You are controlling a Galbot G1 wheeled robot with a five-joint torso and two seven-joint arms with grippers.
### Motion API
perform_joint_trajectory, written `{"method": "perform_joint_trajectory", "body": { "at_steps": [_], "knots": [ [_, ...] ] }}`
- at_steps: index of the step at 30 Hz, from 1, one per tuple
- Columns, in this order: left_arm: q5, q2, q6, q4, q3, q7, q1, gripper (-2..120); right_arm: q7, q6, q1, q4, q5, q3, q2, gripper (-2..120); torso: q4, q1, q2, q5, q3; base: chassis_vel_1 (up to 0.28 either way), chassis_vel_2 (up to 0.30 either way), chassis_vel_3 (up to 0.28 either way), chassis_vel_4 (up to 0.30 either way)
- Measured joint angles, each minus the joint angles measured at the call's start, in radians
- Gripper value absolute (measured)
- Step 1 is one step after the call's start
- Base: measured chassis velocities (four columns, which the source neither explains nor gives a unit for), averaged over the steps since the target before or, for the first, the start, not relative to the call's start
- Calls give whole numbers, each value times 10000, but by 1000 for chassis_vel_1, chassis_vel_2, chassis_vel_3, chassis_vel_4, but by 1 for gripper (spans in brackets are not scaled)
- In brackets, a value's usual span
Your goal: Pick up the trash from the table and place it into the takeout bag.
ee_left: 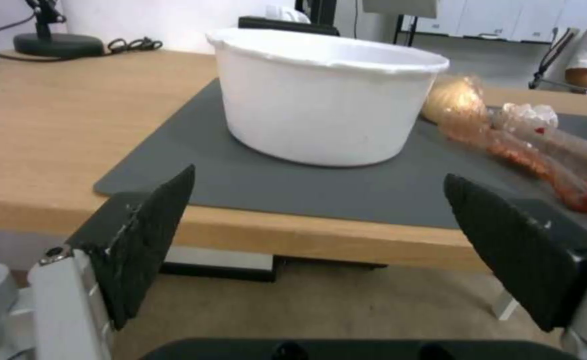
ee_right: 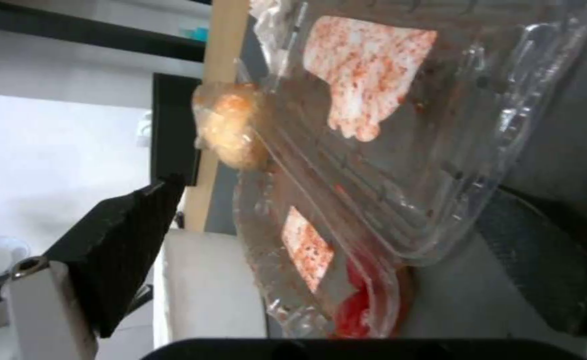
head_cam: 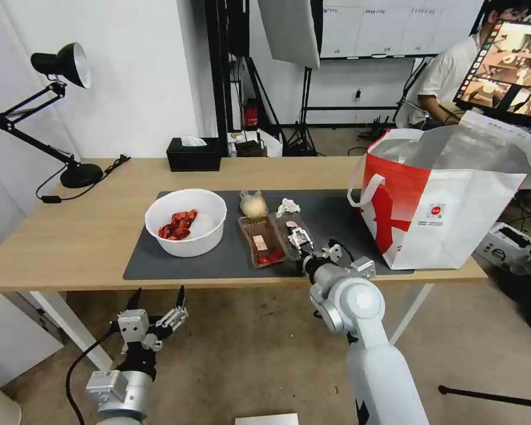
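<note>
The trash lies on the dark mat of the table (head_cam: 82,236): a white bowl (head_cam: 186,221) with red shells, two clear trays (head_cam: 261,241) side by side, a crumpled tissue (head_cam: 288,206) and a small bag with a beige lump (head_cam: 253,205). The takeout bag (head_cam: 448,195) stands open at the table's right end. My right gripper (head_cam: 305,251) is open at the near end of the right-hand tray. My left gripper (head_cam: 156,298) is open in front of the table's front edge, facing the bowl (ee_left: 327,95).
A black desk lamp (head_cam: 65,118) stands at the back left and a black tissue box (head_cam: 193,154) at the back middle. Bare wood lies left of the mat (ee_left: 293,185). Behind the bag is a monitor (head_cam: 507,71).
</note>
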State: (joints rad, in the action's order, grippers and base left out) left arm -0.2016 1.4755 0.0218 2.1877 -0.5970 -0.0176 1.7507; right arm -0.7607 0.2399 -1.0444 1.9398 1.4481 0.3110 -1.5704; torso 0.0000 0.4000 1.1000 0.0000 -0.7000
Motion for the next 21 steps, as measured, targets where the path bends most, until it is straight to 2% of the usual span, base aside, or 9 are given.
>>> {"method": "perform_joint_trajectory", "body": {
  "at_steps": [8,15,21],
  "knots": [
    [-3,3,0,-178,23,-1,-62,100,927,-2,-108,-59,-1001,-100,31,100,0,0,-1,0,-1,0,0,0,0],
    [-78,-19,26,-320,19,-2,-111,100,1963,-8,-209,-163,-2497,-190,189,100,0,-1,0,0,0,0,0,0,0],
    [-113,-28,31,-371,19,-4,-149,100,2432,-3,-206,-201,-3081,-191,331,100,0,0,0,0,0,0,0,0,0]
  ]
}}
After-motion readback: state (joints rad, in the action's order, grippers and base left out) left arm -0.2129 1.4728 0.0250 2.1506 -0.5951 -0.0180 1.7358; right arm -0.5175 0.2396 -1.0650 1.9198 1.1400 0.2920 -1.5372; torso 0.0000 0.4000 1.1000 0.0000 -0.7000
